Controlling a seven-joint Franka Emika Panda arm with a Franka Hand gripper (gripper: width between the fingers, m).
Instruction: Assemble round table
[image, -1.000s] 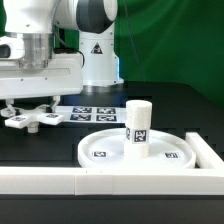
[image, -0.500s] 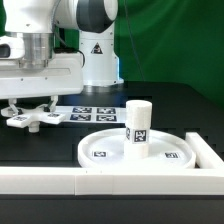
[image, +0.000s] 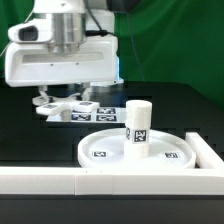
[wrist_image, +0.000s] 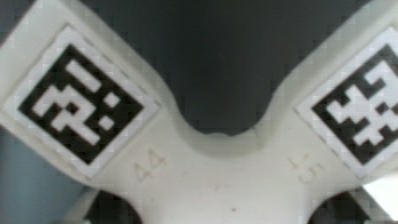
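The large round rimmed disc (image: 97, 143) lies at the front of the table. The short cylindrical post (image: 138, 124) stands upright on it, tags facing the camera. My gripper (image: 62, 97) is shut on the cross-shaped piece (image: 50, 110) and holds it just above the table, behind and to the exterior view's left of the disc. In the wrist view the cross-shaped piece (wrist_image: 214, 165) fills the picture, with two tagged arms spreading out. My fingertips are mostly hidden behind it.
The marker board (image: 104, 108) lies flat behind the disc, partly behind the held piece. The long white border wall (image: 60, 182) runs along the front edge and turns back at the exterior view's right (image: 210, 150). The robot base (image: 100, 55) stands at the back.
My gripper has moved toward the exterior view's right and nearer the camera, carrying the cross-shaped piece off its earlier spot at the left. The disc and post have not moved.
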